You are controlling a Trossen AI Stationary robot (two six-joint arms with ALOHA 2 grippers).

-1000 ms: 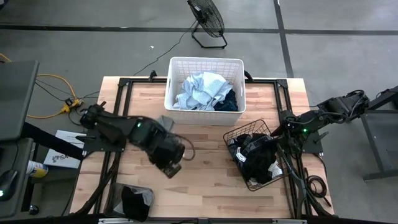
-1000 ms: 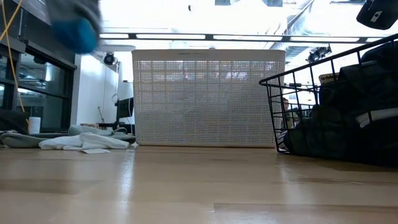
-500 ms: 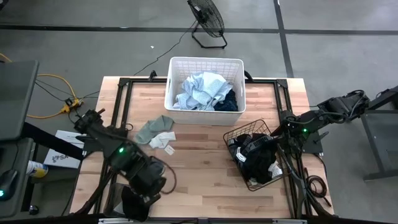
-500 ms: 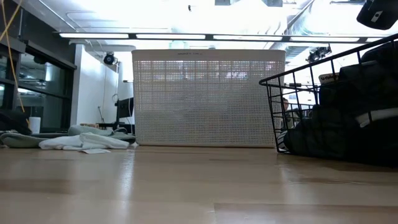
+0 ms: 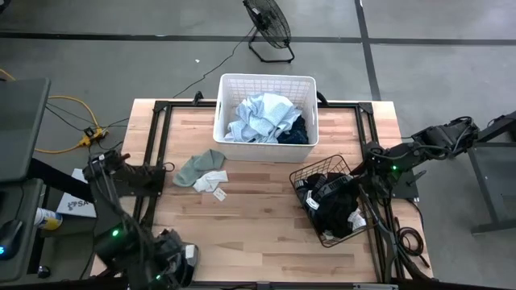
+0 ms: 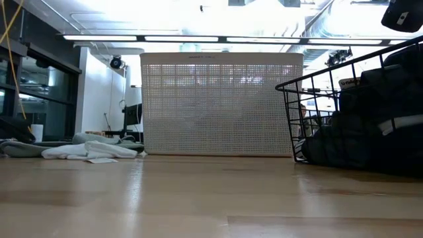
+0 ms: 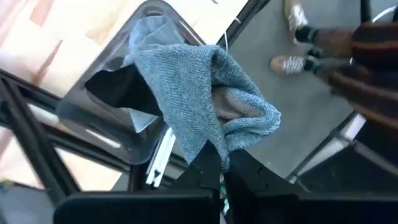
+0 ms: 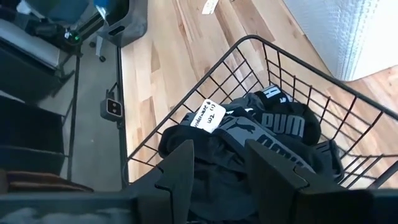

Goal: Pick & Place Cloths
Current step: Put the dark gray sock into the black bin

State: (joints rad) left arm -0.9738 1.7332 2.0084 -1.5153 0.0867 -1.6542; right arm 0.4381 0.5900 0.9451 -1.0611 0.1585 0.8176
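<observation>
even, shadowless overhead light falls flat across the wooden table (image 5: pixel 266 234) from above, while at table height bright ceiling strip lights (image 6: pixel 198 38) glare and wash out the room behind the white basket (image 6: pixel 221 104), leaving the near tabletop soft and out of focus.

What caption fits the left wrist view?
Left claw shut on a blue-grey cloth above a grey bin.

Landmark: the laundry basket (image 5: pixel 267 117) at the table's (image 5: pixel 266 234) rear. In it lie cloths (image 5: pixel 260 118). Front-left of it lie two cloths (image 5: pixel 201 170); front-right, the wire basket (image 5: pixel 332 201).
</observation>
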